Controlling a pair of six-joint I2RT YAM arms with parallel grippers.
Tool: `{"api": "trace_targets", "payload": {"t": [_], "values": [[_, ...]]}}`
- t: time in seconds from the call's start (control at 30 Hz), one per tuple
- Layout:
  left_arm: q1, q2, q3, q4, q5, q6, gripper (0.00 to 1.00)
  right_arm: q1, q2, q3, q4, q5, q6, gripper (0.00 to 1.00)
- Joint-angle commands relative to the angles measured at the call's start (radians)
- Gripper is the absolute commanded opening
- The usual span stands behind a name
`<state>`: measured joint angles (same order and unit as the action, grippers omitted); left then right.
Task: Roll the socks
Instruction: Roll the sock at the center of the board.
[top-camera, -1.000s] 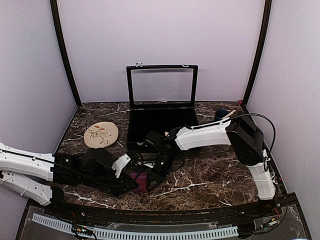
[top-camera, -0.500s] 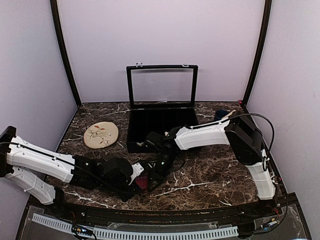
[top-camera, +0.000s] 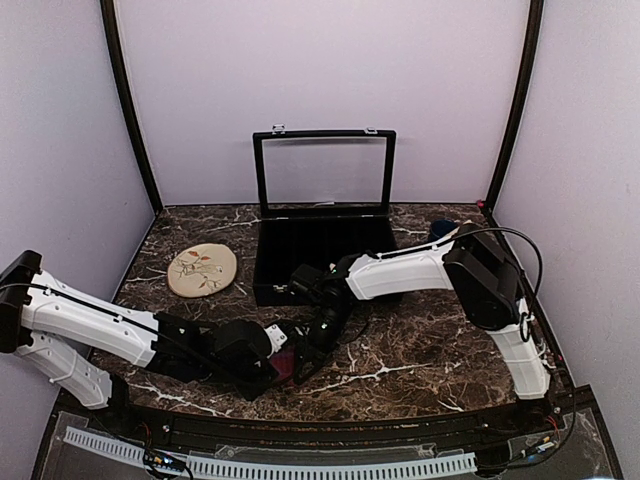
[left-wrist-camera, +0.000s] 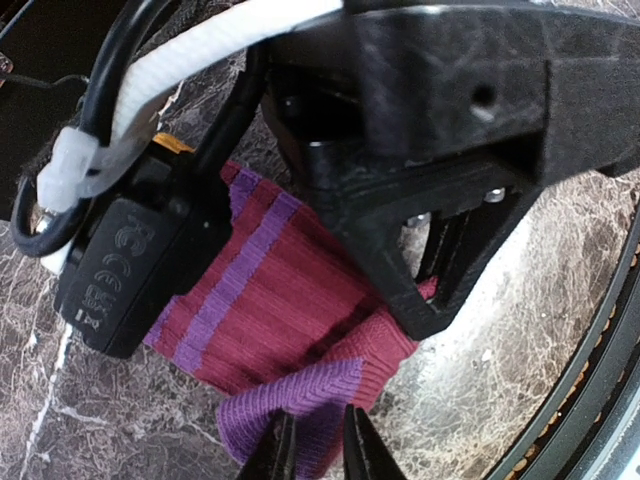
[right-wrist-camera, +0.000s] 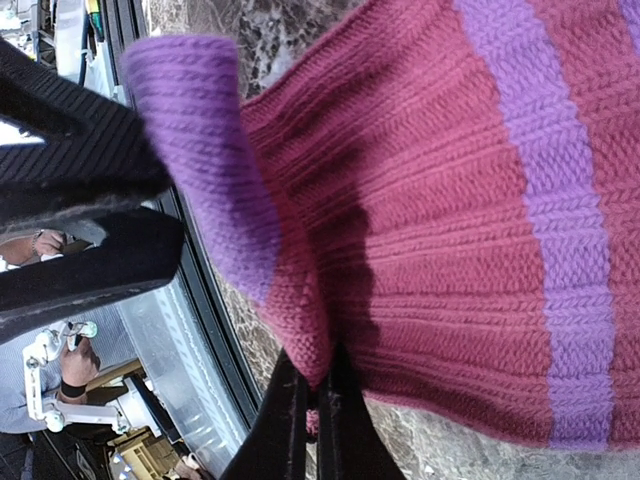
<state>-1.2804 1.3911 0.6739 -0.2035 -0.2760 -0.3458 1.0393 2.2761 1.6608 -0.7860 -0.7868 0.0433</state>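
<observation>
The maroon-purple sock (left-wrist-camera: 270, 300) lies on the marble table near the front edge, partly folded, with its purple cuff turned over. In the top view the maroon-purple sock (top-camera: 287, 366) shows only as a small red patch between the two grippers. My left gripper (left-wrist-camera: 310, 455) is partly open at the purple cuff. My right gripper (right-wrist-camera: 310, 425) is shut on a maroon fold at the sock's edge. The two grippers, left (top-camera: 272, 362) and right (top-camera: 303, 352), nearly touch. The cream-beige sock is out of view.
A black display box (top-camera: 262, 290) with its glass lid (top-camera: 325, 135) raised stands at the back centre. A tan oval mat (top-camera: 202, 269) lies at the back left. A small blue object (top-camera: 440, 230) sits at the back right. The table's front rail (top-camera: 330, 420) is close in front of the sock.
My left arm has moved down, bringing its gripper onto the sock's cuff. The right gripper has stayed on the sock, shifting only slightly.
</observation>
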Motion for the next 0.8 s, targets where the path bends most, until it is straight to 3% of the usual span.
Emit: {"api": "trace_targets", "payload": {"t": [0.0, 0.67, 0.77], "values": [[0.012, 0.012, 0.023, -0.001, -0.021, -0.003, 0.20, -0.005, 0.019, 0.037, -0.014, -0.018, 0.000, 0.00], [0.073, 0.106, 0.009, 0.036, -0.007, -0.052, 0.19, -0.005, 0.032, 0.031, -0.022, 0.001, 0.010, 0.00], [0.075, 0.129, 0.007, 0.041, 0.009, -0.058, 0.18, -0.005, 0.035, 0.031, -0.024, 0.008, 0.015, 0.04]]}}
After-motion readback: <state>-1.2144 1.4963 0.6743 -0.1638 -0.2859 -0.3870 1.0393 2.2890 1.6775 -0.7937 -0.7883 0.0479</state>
